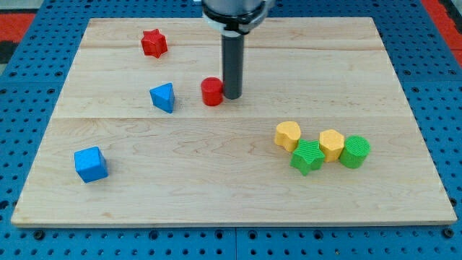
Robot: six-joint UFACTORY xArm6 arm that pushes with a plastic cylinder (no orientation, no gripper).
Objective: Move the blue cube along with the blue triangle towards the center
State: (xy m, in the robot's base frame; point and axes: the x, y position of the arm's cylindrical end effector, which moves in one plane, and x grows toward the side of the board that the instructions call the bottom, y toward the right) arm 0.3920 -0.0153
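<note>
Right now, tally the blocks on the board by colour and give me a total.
Blue: 2, the blue cube and the blue triangle
Red: 2, the red star and the red cylinder
Yellow: 2, and
Green: 2, and
Total: 8

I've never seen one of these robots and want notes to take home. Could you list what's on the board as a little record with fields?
surface: pale wooden board
my tip: touching the red cylinder, on its right
blue blocks: blue triangle left of the cylinder; blue cube bottom left
top left: red star
right cluster: yellow heart-like block, green star, yellow hexagon, green cylinder
</note>
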